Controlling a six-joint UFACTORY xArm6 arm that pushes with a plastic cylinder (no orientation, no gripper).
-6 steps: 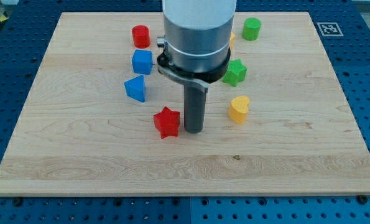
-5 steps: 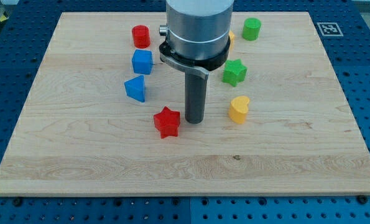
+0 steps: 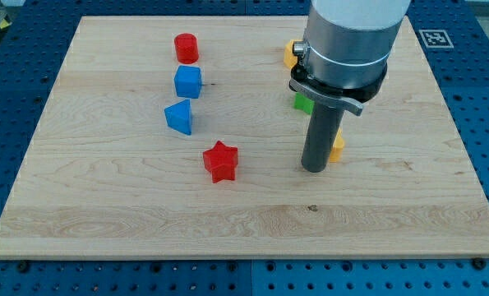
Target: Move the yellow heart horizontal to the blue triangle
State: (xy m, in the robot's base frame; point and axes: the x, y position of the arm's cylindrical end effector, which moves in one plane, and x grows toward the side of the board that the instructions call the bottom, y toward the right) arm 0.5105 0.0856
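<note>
My tip (image 3: 314, 169) rests on the wooden board (image 3: 104, 197), right of the view's centre. There are no jaws on this arm — only the straight dark rod, so no open or closed state applies.

The yellow heart (image 3: 338, 145) lies just to the view's right of the rod and is mostly hidden behind it; only a sliver of yellow shows, and its shape cannot be confirmed here. Whether my tip touches it cannot be told; the two are at least just beside each other.

The blue triangle (image 3: 179, 117) sits in the left half of the board, well apart from my tip. The yellow sliver stands somewhat lower in the view than the triangle.

Other blocks:
- Blue cube (image 3: 188, 81) just above the triangle, towards the view's top.
- Red cylinder (image 3: 186, 48) further up, near the board's top edge.
- Red star (image 3: 220, 160) below and to the right of the triangle — between the triangle and my tip, and clear of both.
- Green block (image 3: 299, 103), mostly covered by the arm's body; shape not readable.
- Another yellow block (image 3: 289, 54) at the arm's left edge near the view's top, also partly hidden.
</note>
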